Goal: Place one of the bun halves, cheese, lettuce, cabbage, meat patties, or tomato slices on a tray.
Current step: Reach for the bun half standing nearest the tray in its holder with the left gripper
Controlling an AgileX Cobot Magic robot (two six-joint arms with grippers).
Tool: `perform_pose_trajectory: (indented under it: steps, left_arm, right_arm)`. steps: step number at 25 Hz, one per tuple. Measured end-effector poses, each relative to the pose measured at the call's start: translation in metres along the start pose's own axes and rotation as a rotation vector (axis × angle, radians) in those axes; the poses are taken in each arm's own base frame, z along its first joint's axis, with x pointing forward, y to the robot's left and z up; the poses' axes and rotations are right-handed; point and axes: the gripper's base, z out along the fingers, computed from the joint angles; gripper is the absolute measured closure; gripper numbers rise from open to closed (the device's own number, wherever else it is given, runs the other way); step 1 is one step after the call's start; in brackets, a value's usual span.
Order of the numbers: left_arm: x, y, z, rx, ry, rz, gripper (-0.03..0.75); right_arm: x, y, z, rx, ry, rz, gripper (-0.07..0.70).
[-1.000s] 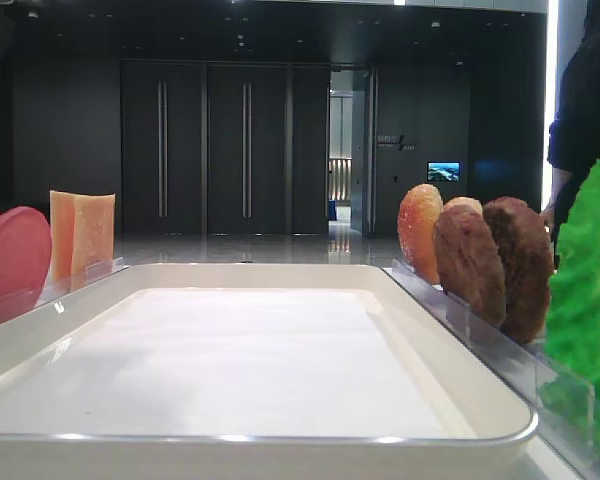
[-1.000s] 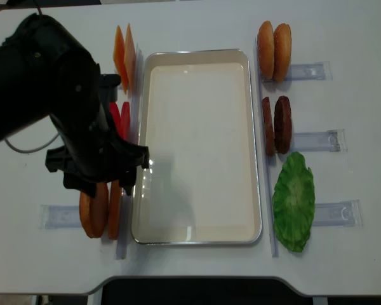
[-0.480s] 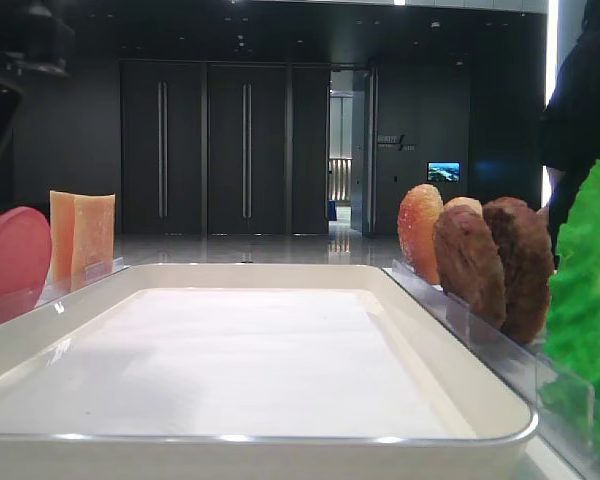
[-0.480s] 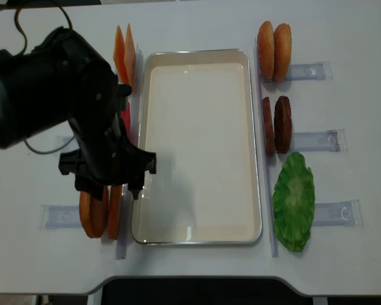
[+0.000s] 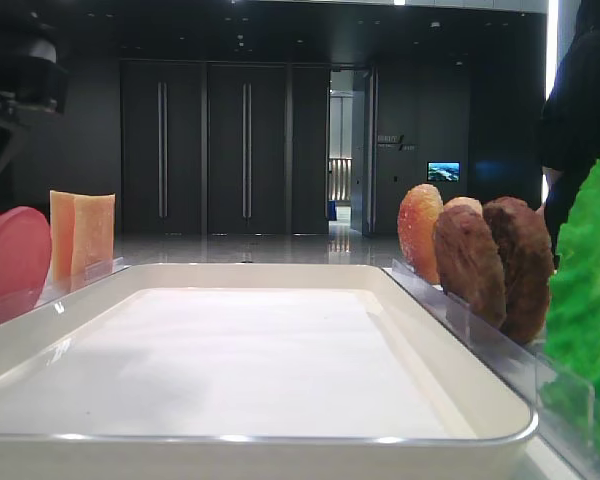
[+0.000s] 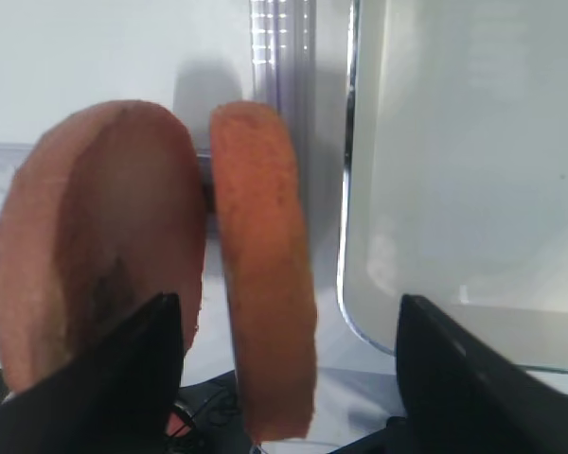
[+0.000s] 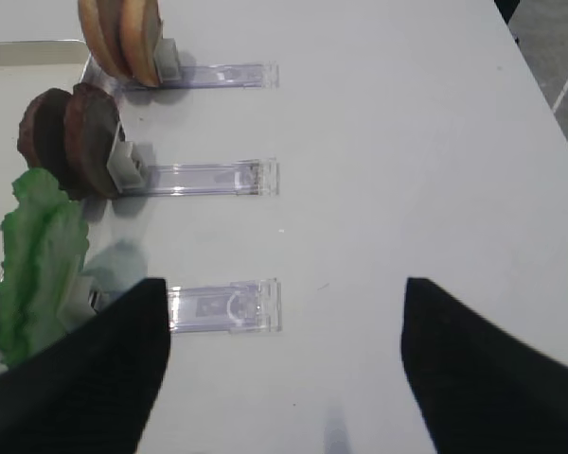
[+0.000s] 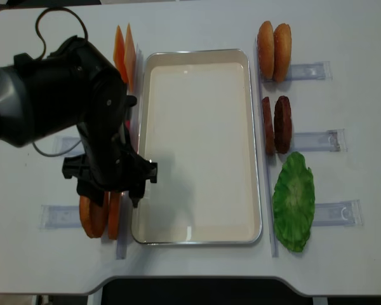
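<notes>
My left gripper (image 6: 284,378) is open above two bun halves standing on edge at the tray's front left. The inner bun half (image 6: 265,274) lies between the fingers, untouched, and the outer bun half (image 6: 95,255) is by the left finger. From above, the left gripper (image 8: 110,194) hangs over these bun halves (image 8: 94,217) beside the white tray (image 8: 200,146). Cheese (image 8: 124,47) stands at the back left; the tomato slices (image 5: 15,260) are mostly hidden under the arm. My right gripper (image 7: 284,369) is open over bare table.
Right of the tray stand two more bun halves (image 8: 273,43), two meat patties (image 8: 276,125) and the lettuce (image 8: 293,200), each in a clear plastic holder (image 7: 222,307). A person (image 5: 585,110) stands at the far right.
The left arm has moved down, bringing its open gripper over the front-left bun halves. The right gripper has not moved.
</notes>
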Motion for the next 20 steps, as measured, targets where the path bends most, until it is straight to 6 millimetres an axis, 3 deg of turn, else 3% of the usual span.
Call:
perform_pose_trajectory:
  steps: [5,14,20]
  left_arm:
    - [0.0013,0.0034,0.0002,-0.039,0.016,0.013,0.262]
    - [-0.001,0.0073,0.0,-0.082,-0.008,0.037,0.556]
    - [-0.0001,0.0085,-0.0001,-0.095,0.003,0.053,0.574]
  right_arm:
    - [0.0,0.0,0.0,0.0,0.0,0.0,0.142]
    - [0.0,0.0,0.0,0.0,0.0,0.0,0.142]
    - [0.0,0.0,0.0,0.0,0.0,0.0,0.142]
